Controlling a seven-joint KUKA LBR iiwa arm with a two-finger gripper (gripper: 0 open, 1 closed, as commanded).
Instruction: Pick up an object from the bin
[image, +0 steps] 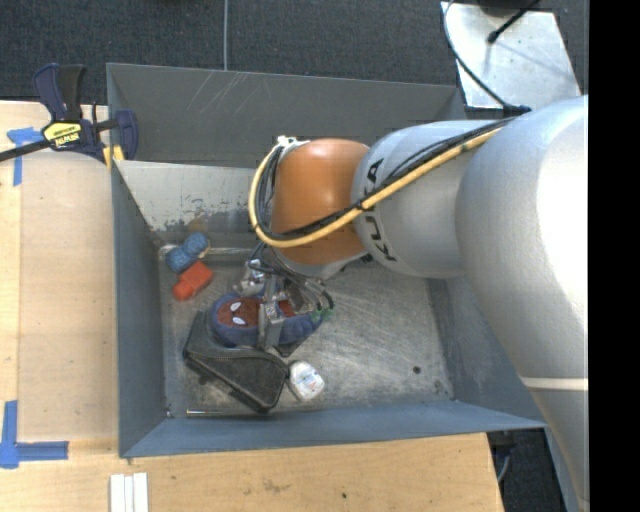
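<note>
Gripper (268, 312) low in front-left part of grey bin (138, 320), directly over blue round toy (230, 322) with red-and-white face. Touching or just above: cannot tell. Released or clenched: cannot tell, wrist blocks view. Toy leans on flat black pouch (238, 376), so probably sits tilted. Small white bottle (306, 380) just beside pouch. Orange block (193, 282) and blue piece (186, 250) lie apart, near left wall. Judged: descent onto toy, not lifted yet.

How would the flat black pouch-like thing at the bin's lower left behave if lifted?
The black pouch looks flat with rounded edges, so it probably sags when lifted. Lying low on the bin floor, it may be hard to grip from above. Rolling seems unlikely.
</note>
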